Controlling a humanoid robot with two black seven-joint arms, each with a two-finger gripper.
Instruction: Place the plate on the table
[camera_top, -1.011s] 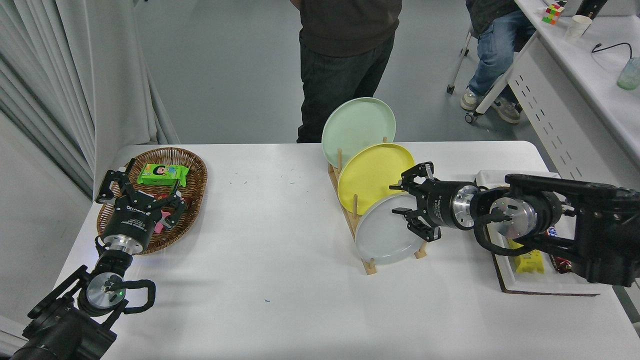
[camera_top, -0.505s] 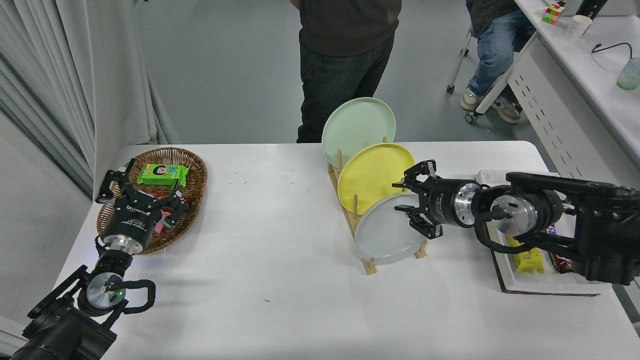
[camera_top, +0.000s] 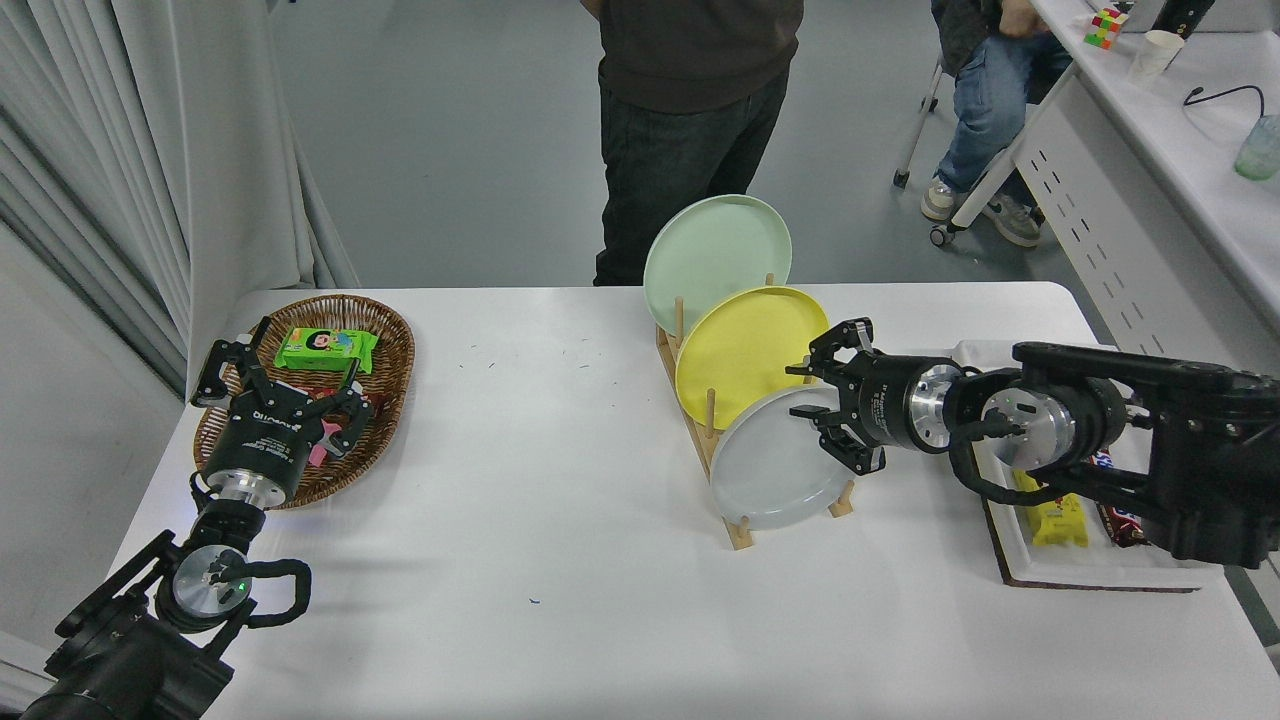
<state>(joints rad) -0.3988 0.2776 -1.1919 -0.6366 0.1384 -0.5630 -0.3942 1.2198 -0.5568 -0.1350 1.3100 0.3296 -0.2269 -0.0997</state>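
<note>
The light grey plate (camera_top: 772, 465) leans upright in the front slot of a wooden rack (camera_top: 712, 455) on the white table (camera_top: 560, 560). Behind it stand a yellow plate (camera_top: 745, 340) and a pale green plate (camera_top: 712, 245). My right gripper (camera_top: 812, 392) is open at the grey plate's upper right rim, one finger above the rim and one in front of the plate's face. It holds nothing. My left gripper (camera_top: 275, 370) is parked open at the lower left, over a wicker basket.
The wicker basket (camera_top: 385, 345) at the left holds a green packet (camera_top: 325, 348). A white tray (camera_top: 1085, 572) with snack bars lies under my right arm. A person (camera_top: 690, 110) stands at the far edge; another sits at the upper right beside a white desk (camera_top: 1150, 170).
My right gripper has barely moved at the grey plate's rim. Its fingers have narrowed a little. The plate has not moved.
</note>
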